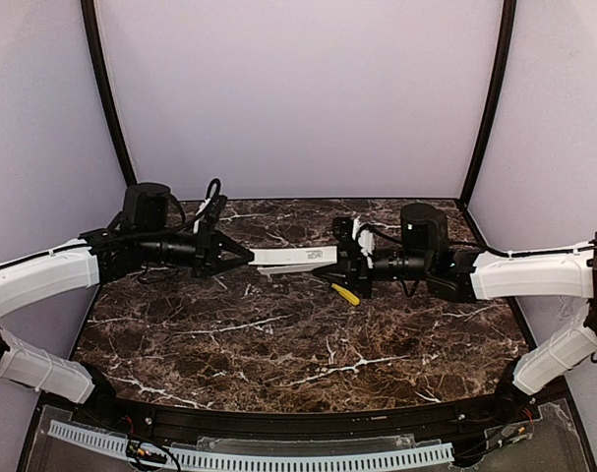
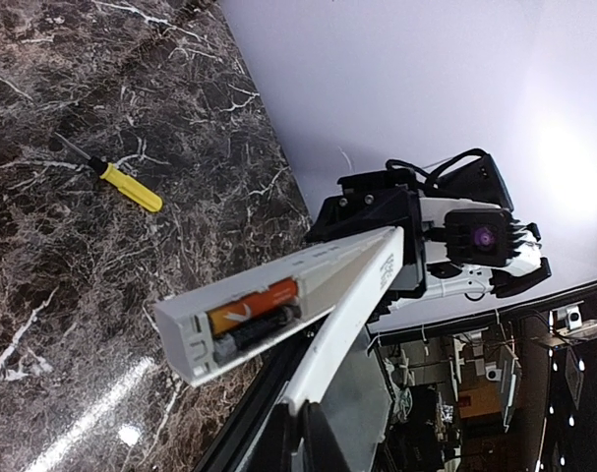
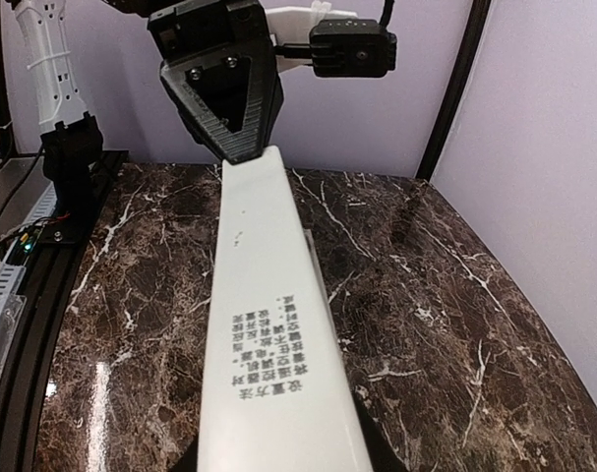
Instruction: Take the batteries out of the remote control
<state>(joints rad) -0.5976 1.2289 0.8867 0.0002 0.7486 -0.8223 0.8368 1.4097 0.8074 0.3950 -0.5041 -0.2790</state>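
The remote control point(image 1: 293, 259) hangs in the air between both grippers, above the back of the table. My left gripper point(image 1: 247, 258) is shut on the end of the flat white cover strip point(image 2: 357, 305), which bears dark print and is spread away from the remote's white body point(image 2: 278, 280). The open compartment shows one orange battery point(image 2: 254, 307) with a dark cylinder beside it. My right gripper point(image 1: 339, 262) is shut on the remote's other end. In the right wrist view the printed white face point(image 3: 273, 324) runs from my right gripper point(image 3: 283, 462) to the left gripper point(image 3: 241, 147).
A yellow-handled screwdriver point(image 1: 345, 293) with a dark tip lies on the dark marble table point(image 1: 278, 354) just in front of the right gripper; it also shows in the left wrist view point(image 2: 131, 187). Purple walls enclose the back and sides.
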